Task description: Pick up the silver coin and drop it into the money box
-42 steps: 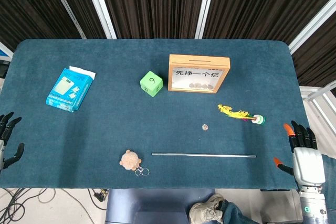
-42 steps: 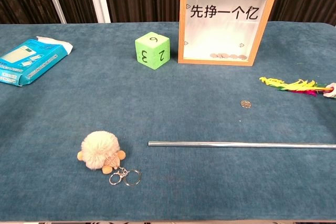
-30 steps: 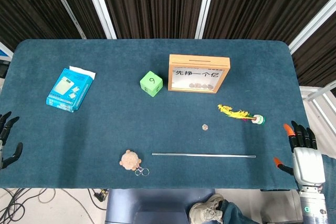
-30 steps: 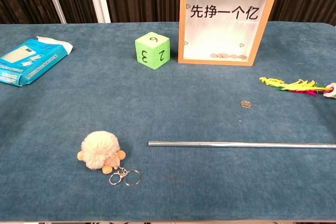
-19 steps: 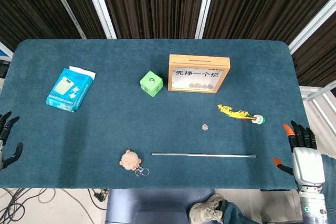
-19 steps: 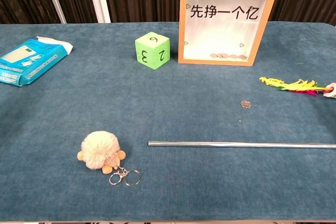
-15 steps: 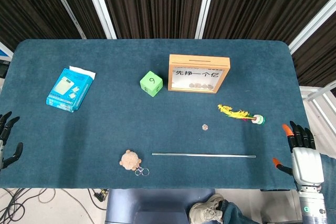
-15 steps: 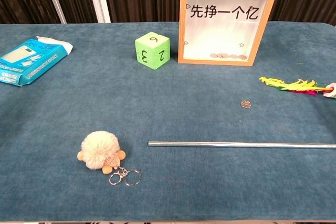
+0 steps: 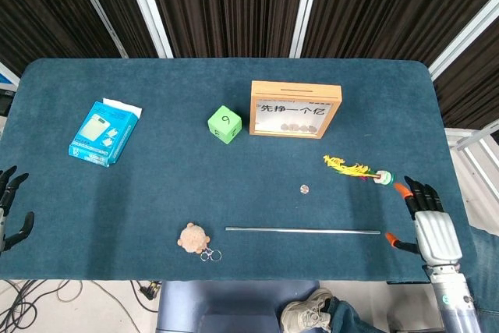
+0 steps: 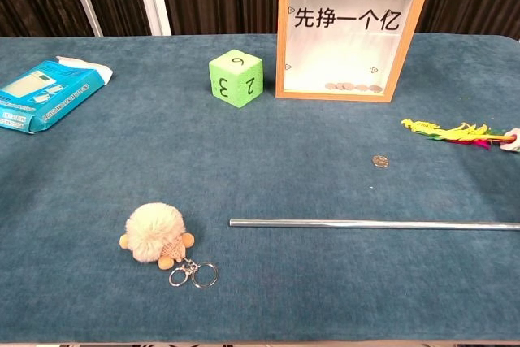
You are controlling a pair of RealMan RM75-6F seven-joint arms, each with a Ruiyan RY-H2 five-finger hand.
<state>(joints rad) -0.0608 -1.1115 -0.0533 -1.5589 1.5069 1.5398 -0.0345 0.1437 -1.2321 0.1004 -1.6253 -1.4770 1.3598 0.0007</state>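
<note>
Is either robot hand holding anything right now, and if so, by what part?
Nothing is held. The right robot hand and left robot hand are open, and the silver coin lies on the table.

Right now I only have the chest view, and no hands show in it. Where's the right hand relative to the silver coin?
Observer: The right hand is at the near right edge of the blue-clothed table, fingers spread, empty, well right of the small silver coin.
Operator: And the other one?
Observer: The left hand is off the near left corner, also empty.
Operator: Slot on the box?
Observer: Yes, the wooden-framed money box shows a dark slot along its top face.
</note>
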